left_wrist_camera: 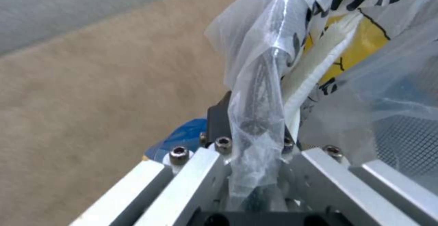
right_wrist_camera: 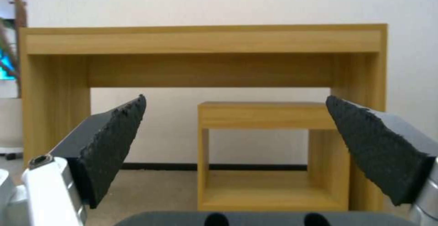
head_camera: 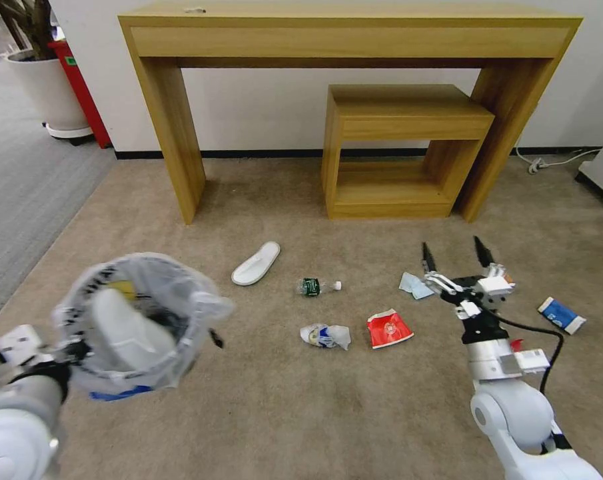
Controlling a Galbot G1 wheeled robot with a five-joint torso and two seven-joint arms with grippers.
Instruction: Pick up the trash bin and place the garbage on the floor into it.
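The right gripper hovers with jaws apart over the floor, near a pale-blue tissue, soft and light: pinch its middle. The left gripper clamps the trash bin rim, held aloft.

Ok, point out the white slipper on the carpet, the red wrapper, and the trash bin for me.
white slipper (head_camera: 256, 263), head view, middle of its upper.
red wrapper (head_camera: 388, 329), head view, centre of the flattened red face.
trash bin (head_camera: 94, 283), head view, bag-covered rim on the left side.
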